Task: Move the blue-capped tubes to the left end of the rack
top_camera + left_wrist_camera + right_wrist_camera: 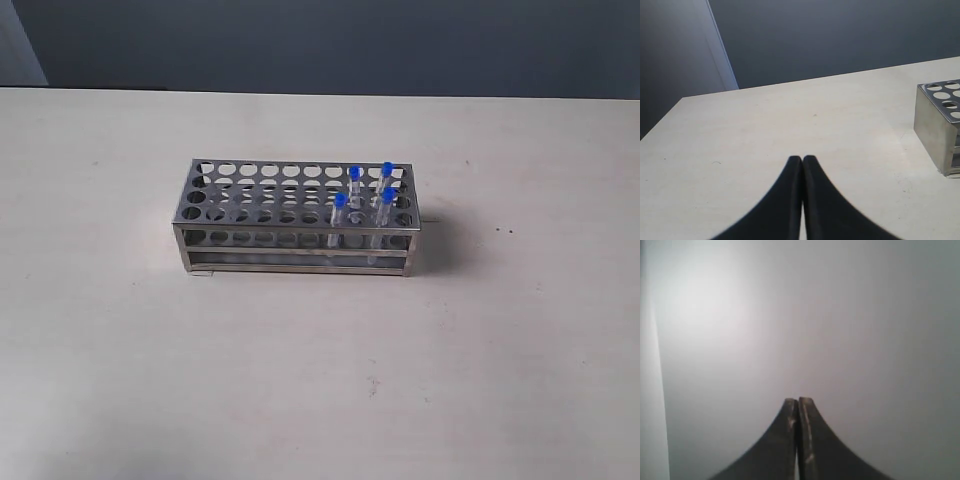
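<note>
The shiny metal rack (240, 240) stands mid-table in the exterior view, its top plate full of round holes. Several blue-capped tubes stand upright in holes at its right end: one at the back (354, 182), one back right (387, 177), one front left (339, 215) and one front right (386, 203). Neither arm shows in the exterior view. My left gripper (802, 159) is shut and empty above bare table, with a corner of the rack (935, 125) off to one side. My right gripper (798, 400) is shut, facing a blank grey surface.
The pale table (300, 380) stretches wide around the rack. A dark wall (330, 40) runs behind its far edge. A small dark speck (503, 231) lies on the table right of the rack.
</note>
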Tool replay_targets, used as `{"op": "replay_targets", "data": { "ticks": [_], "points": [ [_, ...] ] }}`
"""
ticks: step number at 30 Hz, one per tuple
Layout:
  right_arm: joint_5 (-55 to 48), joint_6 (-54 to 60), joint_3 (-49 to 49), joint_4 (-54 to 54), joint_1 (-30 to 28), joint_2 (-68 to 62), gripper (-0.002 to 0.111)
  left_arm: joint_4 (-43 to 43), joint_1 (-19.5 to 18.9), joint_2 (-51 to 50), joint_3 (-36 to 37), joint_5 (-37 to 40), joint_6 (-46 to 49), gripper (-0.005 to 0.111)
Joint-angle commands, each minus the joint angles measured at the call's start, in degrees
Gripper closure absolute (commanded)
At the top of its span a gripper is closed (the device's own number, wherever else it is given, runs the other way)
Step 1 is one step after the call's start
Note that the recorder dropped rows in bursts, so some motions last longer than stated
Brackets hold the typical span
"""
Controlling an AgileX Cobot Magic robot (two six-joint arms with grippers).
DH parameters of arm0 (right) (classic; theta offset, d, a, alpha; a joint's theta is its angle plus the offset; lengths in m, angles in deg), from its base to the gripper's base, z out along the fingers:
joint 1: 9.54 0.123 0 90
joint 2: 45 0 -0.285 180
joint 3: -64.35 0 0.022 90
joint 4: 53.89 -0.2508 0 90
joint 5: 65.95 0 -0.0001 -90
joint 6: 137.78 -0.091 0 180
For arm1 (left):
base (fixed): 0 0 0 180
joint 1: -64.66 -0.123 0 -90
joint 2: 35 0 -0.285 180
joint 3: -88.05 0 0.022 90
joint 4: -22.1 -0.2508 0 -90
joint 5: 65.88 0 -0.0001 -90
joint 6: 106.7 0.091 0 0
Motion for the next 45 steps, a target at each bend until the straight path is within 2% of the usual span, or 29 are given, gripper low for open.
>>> {"op": "replay_targets", "data": {
  "ticks": [1, 3, 5, 7, 9, 12, 19, 21, 26, 31, 45],
  "points": [
    [8.69, -5.02, -14.13, 19.35, -0.18, -18.45, 0.109, -0.19, 0.50, -0.26, -0.11, -0.77, -0.20, 0.106],
    [13.58, -9.12, -15.69, 27.77, -0.18, -26.20, 0.109, -0.19, 0.50, -0.26, -0.11, -0.77, -0.20, 0.106],
    [15.80, -10.45, -14.42, 29.90, 1.12, -33.87, 0.109, -0.19, 0.50, -0.26, -0.11, -0.77, -0.20, 0.106],
    [16.76, -4.93, -11.07, 25.44, 3.39, -40.23, 0.109, -0.19, 0.50, -0.26, -0.11, -0.77, -0.20, 0.106],
    [19.04, 5.24, -7.07, 19.00, 6.22, -47.18, 0.109, -0.19, 0.50, -0.26, -0.11, -0.77, -0.20, 0.106],
    [25.93, 16.13, -2.82, 13.90, 9.58, -56.88, 0.109, -0.19, 0.50, -0.26, -0.11, -0.77, -0.20, 0.106],
    [40.14, 23.03, -1.57, 13.57, 13.04, -74.54, 0.108, -0.19, 0.50, -0.26, -0.11, -0.77, -0.20, 0.106],
    [43.65, 25.68, -1.57, 14.71, 13.04, -77.10, 0.099, -0.19, 0.50, -0.26, -0.11, -0.77, -0.20, 0.106],
    [44.20, 27.36, -1.57, 15.90, 13.17, -78.88, 0.068, -0.19, 0.50, -0.26, -0.11, -0.77, -0.20, 0.106],
    [40.59, 30.41, -1.57, 12.00, 13.17, -78.88, 0.067, -0.19, 0.50, -0.26, -0.11, -0.77, -0.20, 0.106],
    [39.57, 30.62, -7.27, 11.09, 15.89, -85.26, 0.067, -0.19, 0.50, -0.26, -0.11, -0.77, -0.20, 0.106]
  ]
}}
